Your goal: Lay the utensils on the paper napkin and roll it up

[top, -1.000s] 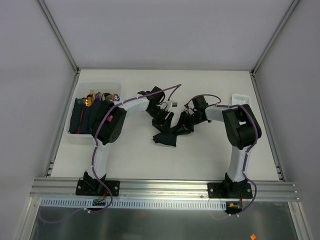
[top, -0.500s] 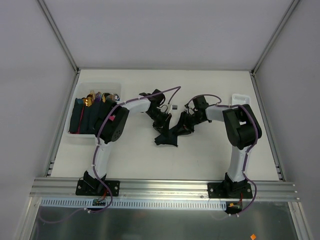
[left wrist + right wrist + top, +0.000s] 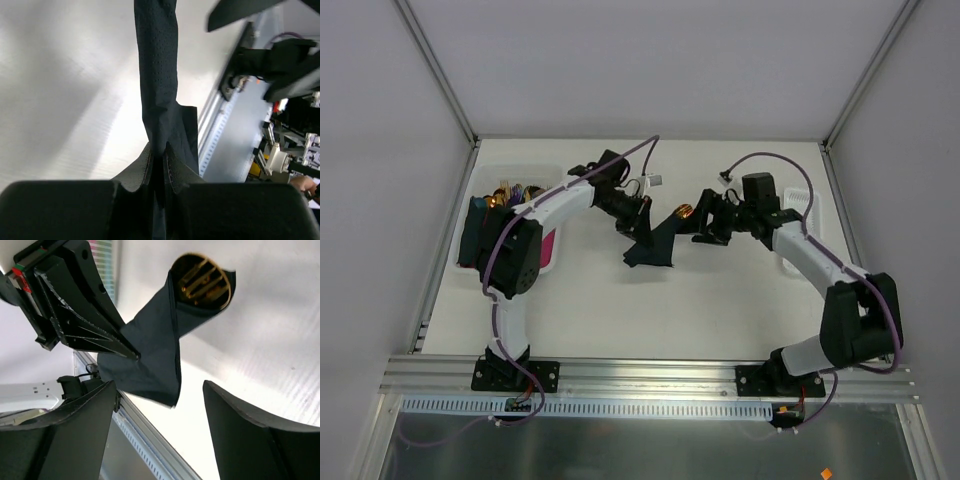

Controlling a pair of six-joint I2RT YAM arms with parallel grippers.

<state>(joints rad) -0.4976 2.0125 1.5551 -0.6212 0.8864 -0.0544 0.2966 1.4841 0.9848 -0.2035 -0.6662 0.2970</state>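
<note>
The dark paper napkin (image 3: 653, 246) hangs crumpled over the middle of the table. My left gripper (image 3: 632, 214) is shut on its upper edge; the left wrist view shows the sheet (image 3: 157, 65) pinched between the jaws (image 3: 159, 150). A gold slotted spoon head (image 3: 683, 211) pokes out of the napkin's upper right fold, also seen in the right wrist view (image 3: 202, 280) above the napkin (image 3: 150, 360). My right gripper (image 3: 704, 228) stands just right of the napkin, open (image 3: 160, 390), touching nothing. More gold-headed utensils (image 3: 501, 198) lie in the bin.
A white bin (image 3: 470, 275) at the left holds cutlery, dark napkins and a pink napkin (image 3: 548, 246). A small white slotted tray (image 3: 800, 198) sits at the right, under the right arm. Metal frame rails border the table.
The right gripper opened, let go of the napkin and moved up, its elbow swinging outward. The left gripper shut on the napkin and moved it up and back.
</note>
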